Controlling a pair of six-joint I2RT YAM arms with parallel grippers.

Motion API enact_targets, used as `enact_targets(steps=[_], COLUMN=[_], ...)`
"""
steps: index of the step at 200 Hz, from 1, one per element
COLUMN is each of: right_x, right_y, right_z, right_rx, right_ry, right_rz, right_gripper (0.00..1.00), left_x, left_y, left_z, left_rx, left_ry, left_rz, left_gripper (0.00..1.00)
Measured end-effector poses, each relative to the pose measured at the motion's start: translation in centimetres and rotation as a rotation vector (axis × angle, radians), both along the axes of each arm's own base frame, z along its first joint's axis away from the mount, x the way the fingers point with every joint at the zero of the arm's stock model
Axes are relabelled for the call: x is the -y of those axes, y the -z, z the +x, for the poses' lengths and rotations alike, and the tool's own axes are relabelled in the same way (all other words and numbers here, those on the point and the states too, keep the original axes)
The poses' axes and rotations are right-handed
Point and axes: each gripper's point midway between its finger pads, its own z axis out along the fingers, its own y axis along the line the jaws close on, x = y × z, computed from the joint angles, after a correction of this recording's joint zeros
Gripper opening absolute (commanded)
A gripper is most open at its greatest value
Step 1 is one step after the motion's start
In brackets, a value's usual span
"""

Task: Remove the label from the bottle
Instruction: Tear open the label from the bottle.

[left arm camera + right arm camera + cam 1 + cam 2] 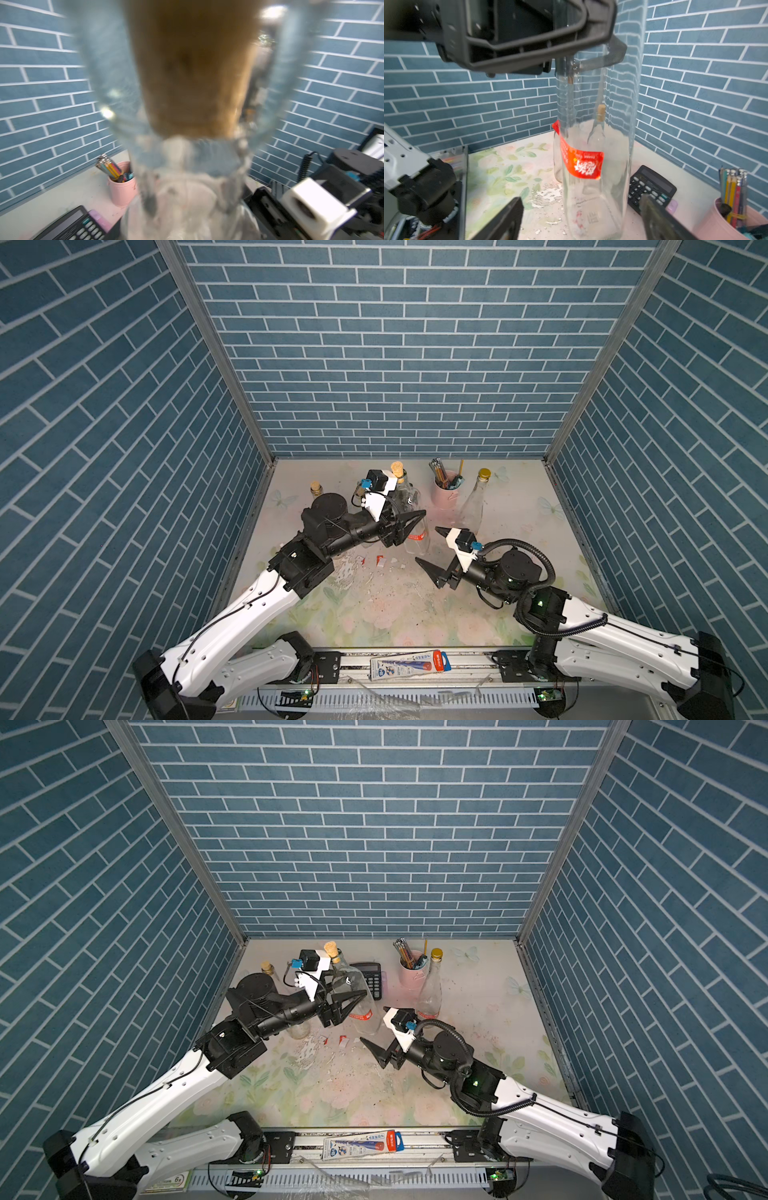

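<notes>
End effector first: on the left arm, the left end effector (415, 525) is closed across the upper body of the bottle (593, 116), one black finger on each side of the glass. We see this grip best in the right wrist view. The right end effector (427, 544) stands wide open and holds nothing. Its tips point at the lower part of the bottle and sit just beside it; we cannot tell whether they touch the glass.

We find the bottle held up, a little tilted, above the desk (415, 614), near its middle, with a cork (397, 467) in its neck. The red label (582, 164) with white characters wraps the lower part of the glass, and one end of it lifts off the surface. Torn white and red scraps (372, 562) lie on the desk below the bottle.

Behind the bottle we see a black calculator (371, 977). A pink cup (444, 494) of pencils stands near the back edge. Beside it, on the right, is a second clear bottle (471, 506) with a gold cap. A small corked bottle (316, 488) stands near the back left corner.
</notes>
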Motion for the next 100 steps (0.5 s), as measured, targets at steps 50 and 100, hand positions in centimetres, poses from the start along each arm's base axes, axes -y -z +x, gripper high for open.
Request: enact_targets(steps=[50,100], right_x=[0.9,0.4], right_y=[1.0,-0.9], right_z=[-0.3,-0.6], right_rx=[-0.002,0.042], right_ry=[-0.006,-0.033], right_rz=[-0.002,0.072], right_gripper=[0.99,0.99], left_x=[-0.8,-1.1], left_y=[0.4,1.1], left_z=[1.2,0.4], left_rx=[-0.015,-0.01], left_ry=[-0.085,-0.066], left_rz=[0.001,-0.014], left_gripper=[0.0,0.0])
